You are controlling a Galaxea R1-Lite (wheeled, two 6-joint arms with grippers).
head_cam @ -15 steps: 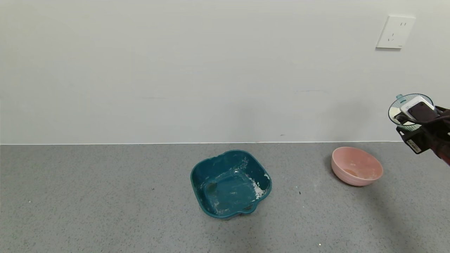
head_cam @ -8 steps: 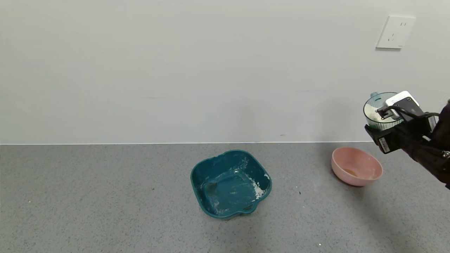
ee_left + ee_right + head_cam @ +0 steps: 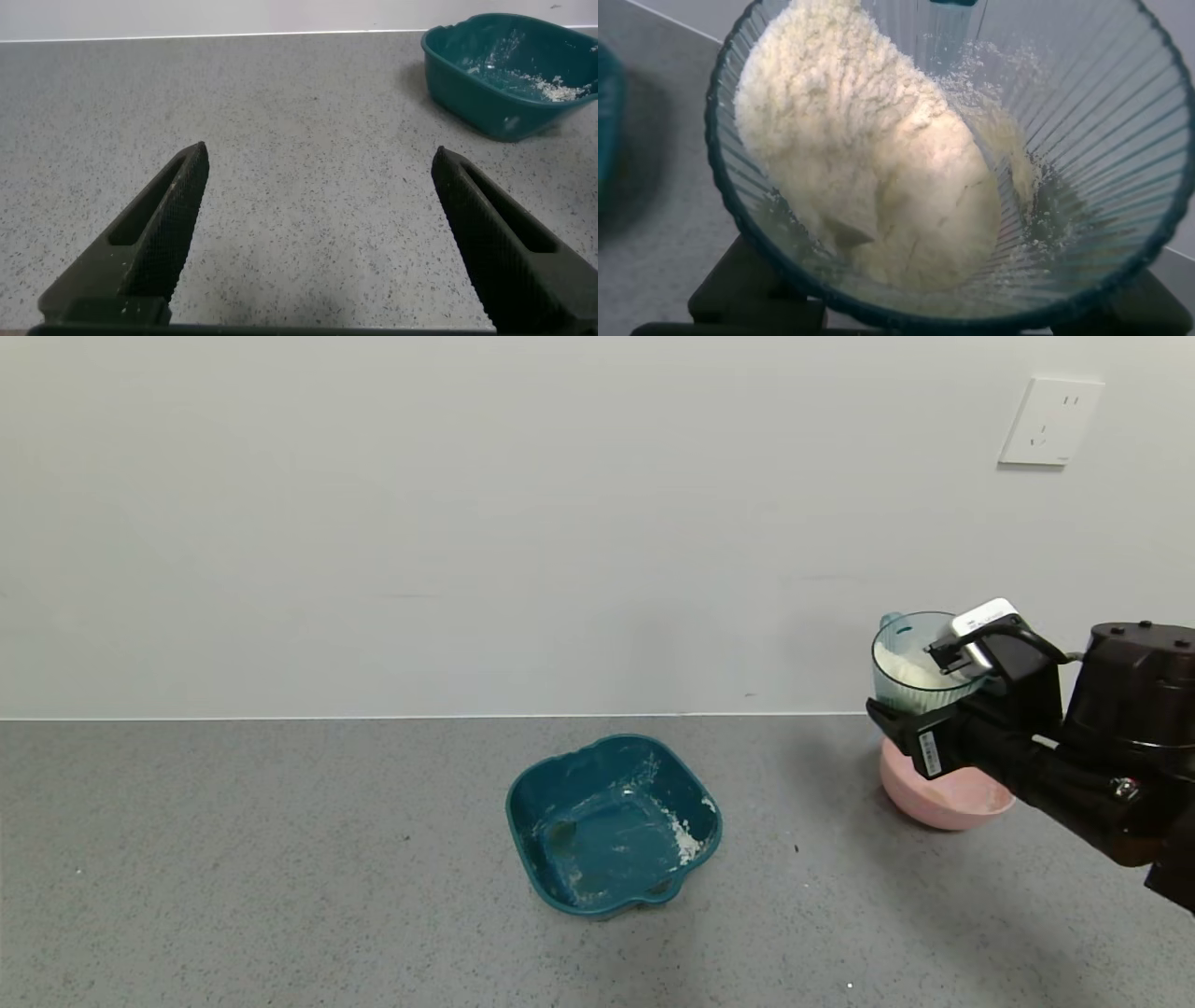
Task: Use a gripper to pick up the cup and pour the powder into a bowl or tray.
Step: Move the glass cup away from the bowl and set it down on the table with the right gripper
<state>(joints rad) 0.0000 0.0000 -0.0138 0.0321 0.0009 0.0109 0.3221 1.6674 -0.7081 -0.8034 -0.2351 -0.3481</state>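
- Leftward and lower is where my right hand (image 3: pixel 920 728) has travelled since a second ago: it was out at the far right edge of the head view, and it now passes directly over the pink bowl (image 3: pixel 943 798).
- That hand is clamped on the cup (image 3: pixel 915 663), gripping it low on its ribbed body; the cup hangs above the bowl's far-left side, clear of the rim, and hides part of it from my head camera.
- From the right wrist camera I see the powder (image 3: pixel 878 159) already banked against one side of the cup, so I judge the cup is tilted and still being carried left, and nothing is falling yet.
- My left hand (image 3: pixel 318 243) is parked with its fingers spread wide over bare tabletop (image 3: pixel 280 859), holding nothing, with the teal tray (image 3: pixel 505 75) well off to its right.
- The pink bowl looks nearly empty apart from a faint dusting; the teal tray (image 3: pixel 611 821) to its left on the tabletop carries white residue along its right wall.
- Risk one: the powder is clumpy and heaped, so I expect it may hold, then slide out in one lump and burst over the bowl's rim.
- Risk two: the cup's mouth leans toward the left, and the bowl is small; if I tip without centring, powder could land on the tabletop between bowl and tray.
- Risk three: the smooth ribbed plastic could rotate in my grip as I roll the wrist.
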